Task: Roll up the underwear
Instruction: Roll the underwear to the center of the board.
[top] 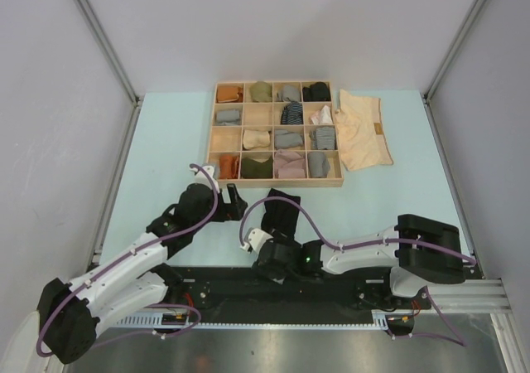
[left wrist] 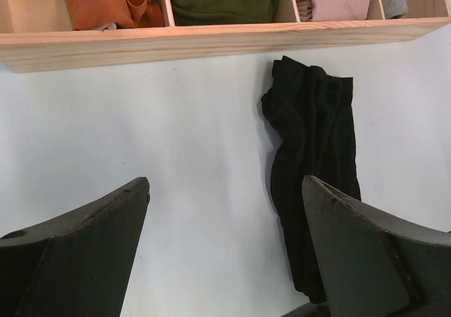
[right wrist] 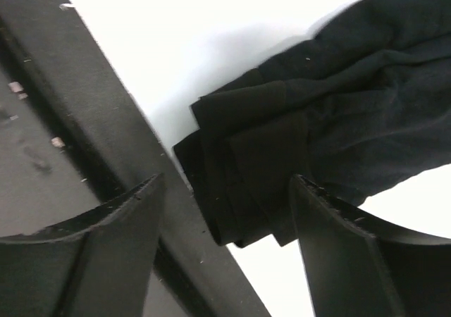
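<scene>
Top view: black underwear (top: 281,211) lies crumpled in front of the wooden tray (top: 273,182), just right of my left gripper (top: 234,201), with its near end at my right gripper (top: 252,242).
Left wrist: jaws wide apart, empty; the garment lies ahead, towards the right finger.
Right wrist: jaws apart, with the garment's folded end lying beneath them, unclamped.

Table (top: 166,141) layout, taken from each gripper.

Left gripper (top: 234,197) (left wrist: 225,187): the compartment tray (top: 275,182) (left wrist: 211,42) is straight ahead, with its near wall running across the front. The near underwear (top: 281,211) (left wrist: 313,155) lies on the table ahead and to the right, its far end just short of that wall.

Right gripper (top: 258,239) (right wrist: 225,183): it is above the near end of the same garment, which reaches the edge of the base plate (top: 273,294) (right wrist: 106,120). The plate is to its left.

The far underwear (top: 364,128) is on the table just beside the tray's right wall, well ahead and to the right. Cloth bundles (top: 288,138) sit in the compartments.
</scene>
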Motion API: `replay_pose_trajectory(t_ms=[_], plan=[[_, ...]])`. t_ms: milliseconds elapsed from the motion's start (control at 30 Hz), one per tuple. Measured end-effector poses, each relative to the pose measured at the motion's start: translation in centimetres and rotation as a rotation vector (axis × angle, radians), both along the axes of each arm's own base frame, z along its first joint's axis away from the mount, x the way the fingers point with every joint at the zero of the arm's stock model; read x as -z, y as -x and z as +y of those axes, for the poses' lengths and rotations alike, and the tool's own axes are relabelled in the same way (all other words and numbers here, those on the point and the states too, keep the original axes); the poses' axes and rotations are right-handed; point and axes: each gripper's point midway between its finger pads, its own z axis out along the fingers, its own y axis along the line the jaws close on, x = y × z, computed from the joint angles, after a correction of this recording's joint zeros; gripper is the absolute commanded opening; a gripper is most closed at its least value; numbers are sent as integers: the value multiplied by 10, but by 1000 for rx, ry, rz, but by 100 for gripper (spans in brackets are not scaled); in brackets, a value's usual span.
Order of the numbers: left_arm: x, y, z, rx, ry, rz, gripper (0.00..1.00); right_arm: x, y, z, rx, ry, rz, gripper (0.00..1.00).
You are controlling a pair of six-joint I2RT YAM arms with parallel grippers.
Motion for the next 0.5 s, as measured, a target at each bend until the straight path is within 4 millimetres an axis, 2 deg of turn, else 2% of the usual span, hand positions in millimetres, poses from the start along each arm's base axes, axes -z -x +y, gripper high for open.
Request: replay_pose_trajectory(t_ms=[67, 133, 300, 367, 500], plan=[[0, 0, 1, -2, -1, 2, 95, 3, -3, -2, 9, 12, -12, 52], [0, 1, 2, -1, -2, 3, 95, 3, -4, -2, 22, 11, -16, 42], [1, 2, 1, 7, 1, 10, 95, 0, -6, 1, 28, 4, -32, 27], [2, 3, 0, 14, 4, 14, 95, 0, -9, 1, 40, 3, -33, 17], [4, 5, -2, 33, 6, 19, 95, -1, -11, 1, 39, 4, -34, 6]])
